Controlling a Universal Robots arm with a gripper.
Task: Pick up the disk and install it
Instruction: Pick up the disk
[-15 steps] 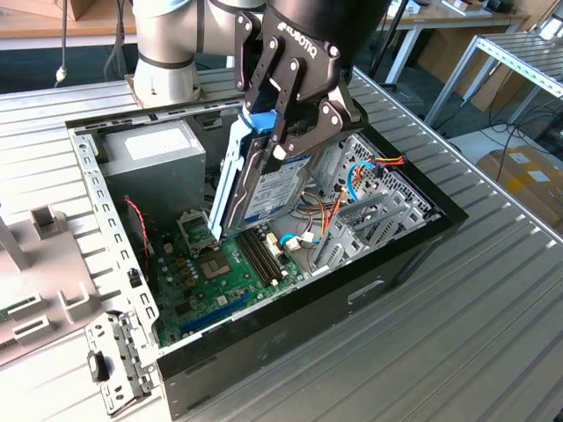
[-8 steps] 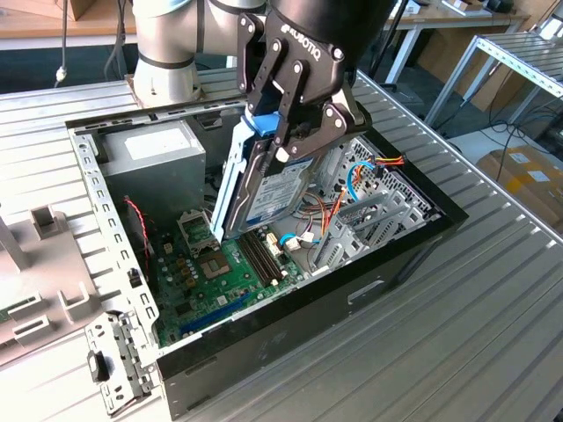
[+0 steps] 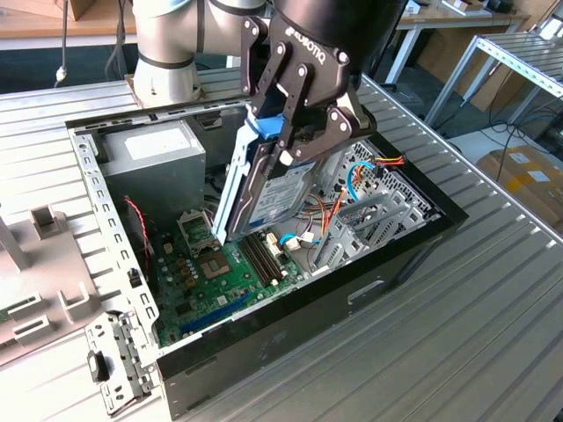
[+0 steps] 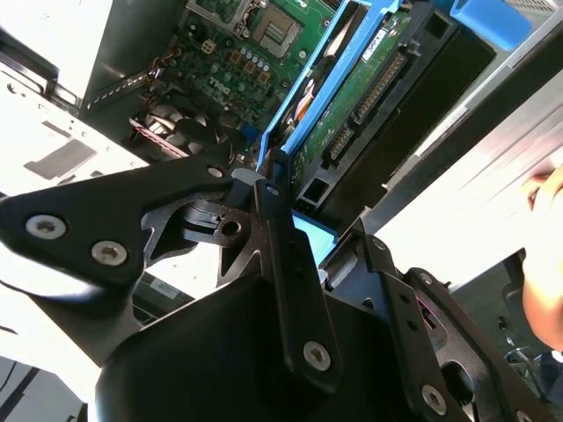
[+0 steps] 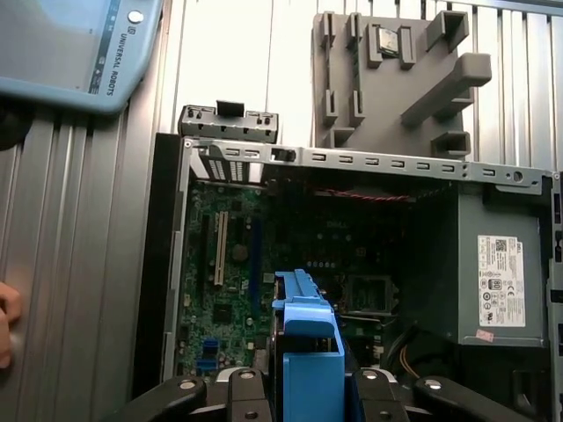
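The disk (image 3: 274,200), silver with a white-and-blue label and blue carrier rails, hangs steeply tilted over the open computer case (image 3: 290,309). Its lower end is near the motherboard (image 3: 207,277). My gripper (image 3: 297,145) is shut on its upper end, black fingers clamped across the blue carrier. In the second wrist view the disk's green underside (image 4: 369,92) and blue rail (image 4: 321,92) run away from my gripper (image 4: 315,215). In the first wrist view the blue carrier (image 5: 308,338) stands up between the fingers of my gripper (image 5: 308,391), above the motherboard (image 5: 229,281).
A grey power supply (image 3: 154,156) fills the case's back corner. Metal drive bays and bundled cables (image 3: 369,215) lie at the exterior view's right. A grey fixture (image 3: 40,264) and a loose bracket (image 3: 114,362) sit outside the case. A person's hand (image 5: 7,321) rests beside the case.
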